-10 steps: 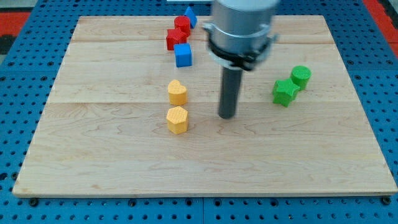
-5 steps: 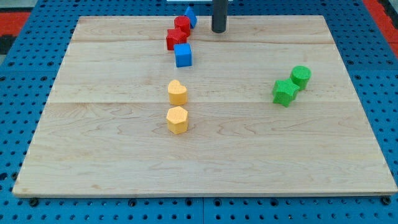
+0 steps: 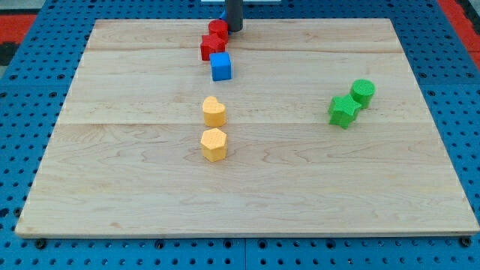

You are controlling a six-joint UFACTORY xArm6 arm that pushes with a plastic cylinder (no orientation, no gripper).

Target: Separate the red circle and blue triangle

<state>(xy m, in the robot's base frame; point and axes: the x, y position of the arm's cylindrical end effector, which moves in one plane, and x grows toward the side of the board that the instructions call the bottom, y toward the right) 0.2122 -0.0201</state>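
Observation:
The red circle (image 3: 217,30) sits near the board's top edge, above a red star-like block (image 3: 211,47). My tip (image 3: 235,30) stands right beside the red circle on its right, at the spot where the blue triangle lies. The rod hides almost all of the blue triangle; only a sliver of blue (image 3: 224,16) shows at the rod's left. I cannot tell whether the tip touches the red circle.
A blue cube (image 3: 221,67) lies just below the red pair. Two yellow blocks (image 3: 214,112) (image 3: 214,145) stand mid-board. A green star-like block (image 3: 343,110) and a green cylinder (image 3: 363,92) sit at the right. The board's top edge (image 3: 300,20) is close to the tip.
The rod went from mid-board up to the top edge, then left to the blue triangle beside the red circle. The red circle and the blue triangle have moved slightly left.

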